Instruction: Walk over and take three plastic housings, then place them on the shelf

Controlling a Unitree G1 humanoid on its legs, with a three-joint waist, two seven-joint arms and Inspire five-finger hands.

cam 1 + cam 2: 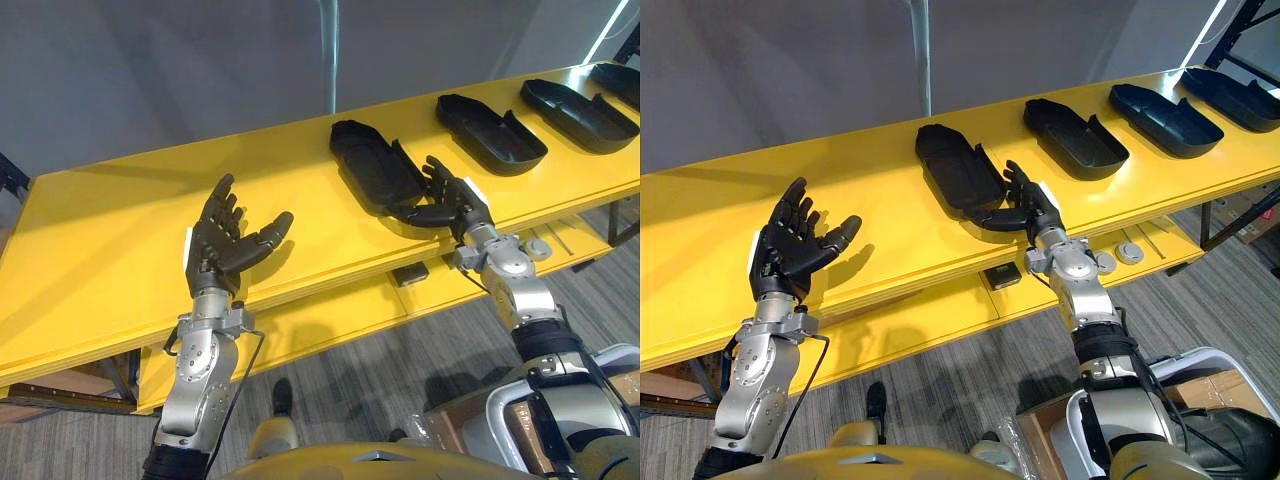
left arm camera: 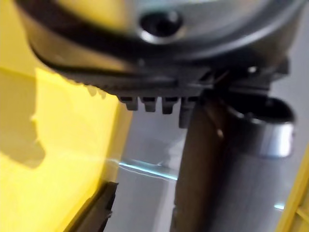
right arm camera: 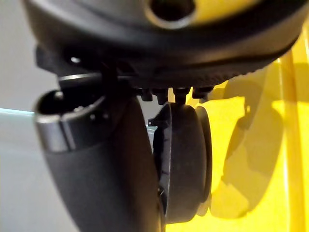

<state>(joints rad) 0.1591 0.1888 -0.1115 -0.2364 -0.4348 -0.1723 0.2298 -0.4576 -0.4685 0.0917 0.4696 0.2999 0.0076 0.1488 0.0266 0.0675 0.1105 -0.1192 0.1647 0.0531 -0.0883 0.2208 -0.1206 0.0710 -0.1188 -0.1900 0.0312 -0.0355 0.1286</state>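
A grey wall [image 1: 150,70] stands behind a long yellow shelf [image 1: 100,250], and four black plastic housings lie in a row on its top board, hollow side up. My right hand [image 1: 455,200] is at the near end of the first housing [image 1: 365,165]. My fingers [image 1: 438,178] and thumb are spread wide open and hold nothing. The second housing [image 1: 490,132], third housing [image 1: 578,112] and fourth housing [image 1: 620,82] lie further to the right, apart from one another and from my hand. My left hand [image 1: 225,245] hangs over the bare yellow board well to the left, palm facing inward, fingers spread and loosely straight, holding nothing.
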